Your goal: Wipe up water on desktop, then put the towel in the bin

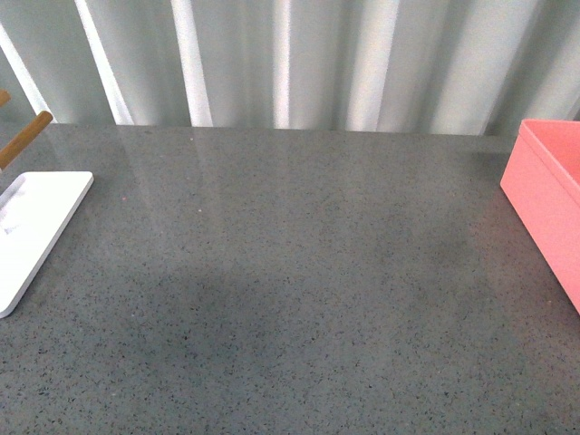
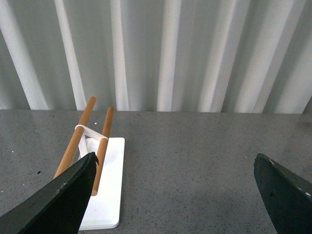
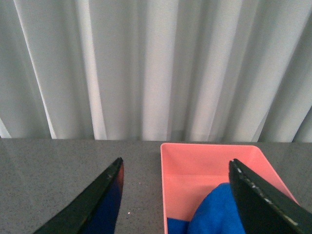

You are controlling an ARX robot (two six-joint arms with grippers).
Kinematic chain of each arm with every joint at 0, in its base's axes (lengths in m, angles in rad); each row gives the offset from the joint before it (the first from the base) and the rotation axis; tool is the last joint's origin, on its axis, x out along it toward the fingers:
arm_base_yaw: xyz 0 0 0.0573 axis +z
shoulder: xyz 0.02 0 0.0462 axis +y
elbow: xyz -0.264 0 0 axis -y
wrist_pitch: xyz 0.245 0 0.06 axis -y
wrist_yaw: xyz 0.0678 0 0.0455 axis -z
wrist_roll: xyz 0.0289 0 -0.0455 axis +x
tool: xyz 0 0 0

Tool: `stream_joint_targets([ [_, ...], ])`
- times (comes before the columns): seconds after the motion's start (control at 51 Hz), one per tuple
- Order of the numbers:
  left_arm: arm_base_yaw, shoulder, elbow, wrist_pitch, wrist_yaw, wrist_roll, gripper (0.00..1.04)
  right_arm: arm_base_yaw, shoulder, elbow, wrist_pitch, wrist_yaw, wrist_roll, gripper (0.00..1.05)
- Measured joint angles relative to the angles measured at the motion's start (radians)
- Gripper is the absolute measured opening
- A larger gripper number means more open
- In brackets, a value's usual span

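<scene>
Front view: a speckled grey desktop (image 1: 299, 290), a white tray (image 1: 36, 227) at left, a pink bin (image 1: 553, 199) at right. Left wrist view: the left gripper (image 2: 178, 195) is spread wide near a wooden-rod rack (image 2: 90, 141). Right wrist view: the right gripper (image 3: 178, 195) gapes, holding nothing; the blue towel (image 3: 214, 212) lies inside the bin.

glossy speckled stone-like desktop (image 1: 299, 272), smooth pink plastic bin (image 3: 204, 170), fuzzy blue cloth towel (image 3: 214, 214).

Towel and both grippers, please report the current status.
Left gripper open, empty, above the desktop. Right gripper open, over the bin. Towel lies inside the bin. Nothing in the way.
</scene>
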Motion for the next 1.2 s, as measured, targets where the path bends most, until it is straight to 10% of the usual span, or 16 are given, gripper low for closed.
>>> stream_joint_targets([
  [0.334,0.000,0.000,0.000,0.000,0.000,0.000,0.98,0.037,-0.170,-0.151,-0.024,0.011,0.023,0.03],
  [1.197,0.000,0.000,0.000,0.000,0.000,0.000,0.98,0.037,-0.592,-0.257,-0.311,0.015,0.030,0.03],
])
